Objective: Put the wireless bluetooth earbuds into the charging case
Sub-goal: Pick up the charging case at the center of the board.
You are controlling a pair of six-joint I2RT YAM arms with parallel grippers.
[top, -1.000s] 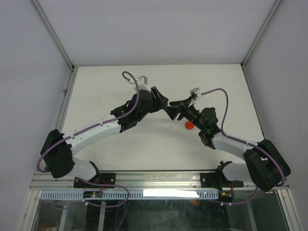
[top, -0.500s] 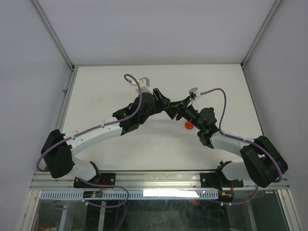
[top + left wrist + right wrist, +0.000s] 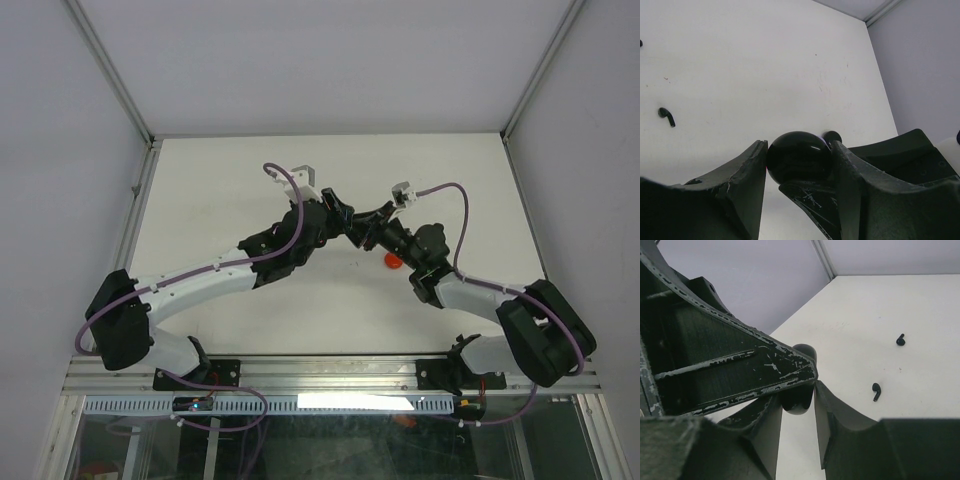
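A round black charging case point(image 3: 799, 156) sits squeezed between my left gripper's point(image 3: 797, 150) two fingers. My right gripper point(image 3: 797, 392) closes round the same case point(image 3: 796, 401) from the other side, and one of its fingers point(image 3: 825, 200) passes under the case. In the top view both grippers, left point(image 3: 343, 221) and right point(image 3: 359, 229), meet above the middle of the table. Black earbuds lie loose on the table: one point(image 3: 667, 116) in the left wrist view, two point(image 3: 876, 391) point(image 3: 900, 340) in the right wrist view. I cannot tell whether the case lid is open.
A small red object point(image 3: 393, 261) lies on the white table point(image 3: 220, 190) just under the right wrist. A tiny speck point(image 3: 352, 264) lies near it. Grey walls and metal rails border the table on three sides.
The left wrist has shifted a little right and nearer the bases, and the joined grippers have hardly moved. The left gripper stays closed round the case, and the right has closed further.
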